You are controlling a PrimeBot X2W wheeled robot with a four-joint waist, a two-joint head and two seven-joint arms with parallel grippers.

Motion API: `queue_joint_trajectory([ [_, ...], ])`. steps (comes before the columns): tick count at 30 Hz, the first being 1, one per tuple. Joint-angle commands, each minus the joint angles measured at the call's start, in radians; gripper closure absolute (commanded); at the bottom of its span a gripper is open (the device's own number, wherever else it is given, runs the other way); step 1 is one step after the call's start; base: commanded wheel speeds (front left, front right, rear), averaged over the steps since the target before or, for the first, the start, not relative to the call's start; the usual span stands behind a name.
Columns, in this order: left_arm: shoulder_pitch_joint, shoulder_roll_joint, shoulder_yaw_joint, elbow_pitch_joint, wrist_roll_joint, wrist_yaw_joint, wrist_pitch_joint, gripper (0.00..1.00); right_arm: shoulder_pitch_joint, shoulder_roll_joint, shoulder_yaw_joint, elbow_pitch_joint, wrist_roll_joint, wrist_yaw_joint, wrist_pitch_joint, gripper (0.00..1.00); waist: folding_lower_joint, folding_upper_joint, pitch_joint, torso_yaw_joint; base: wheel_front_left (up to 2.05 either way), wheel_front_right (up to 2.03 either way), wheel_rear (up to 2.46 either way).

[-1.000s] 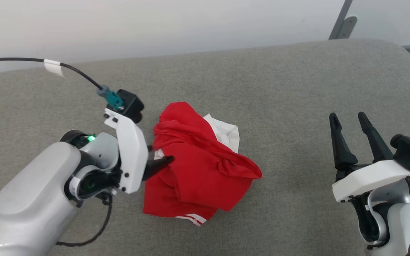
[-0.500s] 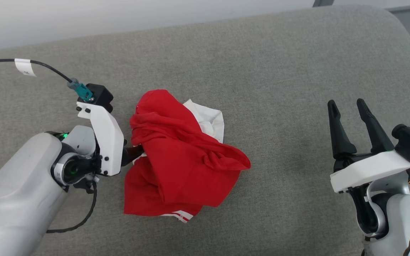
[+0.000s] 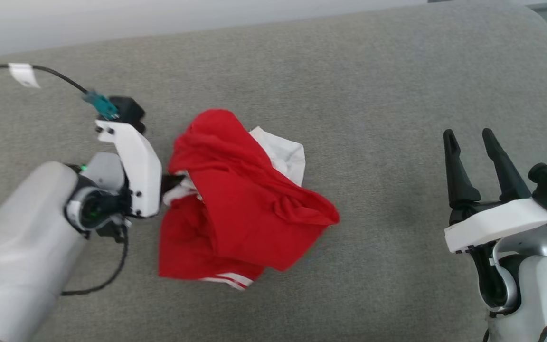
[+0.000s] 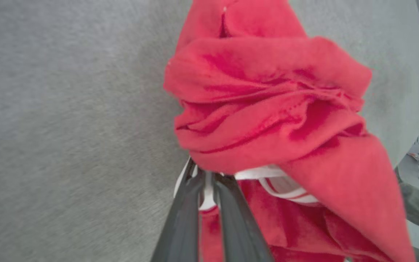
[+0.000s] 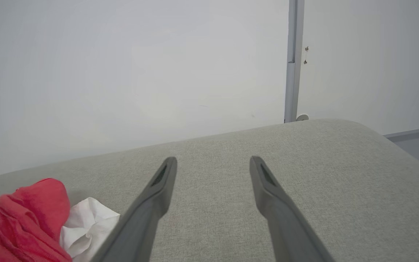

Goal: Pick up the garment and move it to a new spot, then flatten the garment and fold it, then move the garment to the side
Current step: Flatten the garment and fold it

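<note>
Red garment [image 3: 249, 199] between closed left jaws

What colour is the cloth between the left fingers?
White: the left fingers pinch a white edge of the red garment. Clearest in the left wrist view.

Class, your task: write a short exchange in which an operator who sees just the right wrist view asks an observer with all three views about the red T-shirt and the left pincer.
Operator: My view has a red and white corner of the garment at lower left, beside my open right pincer. Where is the left pincer?
Observer: At the garment's left edge in the head view, well apart from the right pincer.
Operator: Has it gripped anything?
Observer: Yes. The left wrist view shows its fingers shut on a white edge of the garment.
</note>
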Motion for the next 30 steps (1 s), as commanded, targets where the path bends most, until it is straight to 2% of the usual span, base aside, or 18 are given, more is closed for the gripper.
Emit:
queue_joint_trajectory([
  [1,-0.018,0.014,0.011,-0.010,0.000,-0.003,-0.009,1.00,0.001,0.000,-0.004,0.000,-0.008,0.000,-0.008,0.00,0.0000,0.0000,-0.006,0.012,0.00,0.00,0.00],
  [7,-0.008,0.066,0.056,-0.099,-0.018,0.028,-0.034,1.00,0.010,0.000,-0.020,0.006,-0.015,0.000,-0.004,0.00,0.0000,0.0000,-0.027,0.051,0.00,0.00,0.00],
  [16,0.074,0.180,0.116,-0.244,-0.036,0.104,-0.051,1.00,0.015,0.000,-0.028,0.001,-0.017,0.000,0.005,0.00,0.0000,0.0000,-0.042,0.082,0.00,0.00,0.00],
  [20,0.107,0.203,0.129,-0.287,-0.060,0.131,-0.041,1.00,0.016,0.000,-0.028,0.000,-0.017,0.000,0.007,0.00,0.0000,0.0000,-0.047,0.087,0.00,0.00,0.00],
  [26,0.178,0.282,0.163,-0.320,-0.069,0.208,-0.046,1.00,0.022,0.000,-0.027,0.003,-0.016,0.000,0.014,0.00,0.0000,0.0000,-0.055,0.084,0.00,0.00,0.00],
  [27,0.178,0.282,0.163,-0.320,-0.069,0.208,-0.046,1.00,0.022,0.000,-0.027,0.003,-0.016,0.000,0.014,0.00,0.0000,0.0000,-0.055,0.084,0.00,0.00,0.00],
  [30,0.241,0.335,0.171,-0.330,-0.079,0.250,-0.035,1.00,0.030,0.000,-0.028,0.002,-0.019,0.000,0.017,0.00,0.0000,0.0000,-0.061,0.081,0.00,0.00,0.00],
])
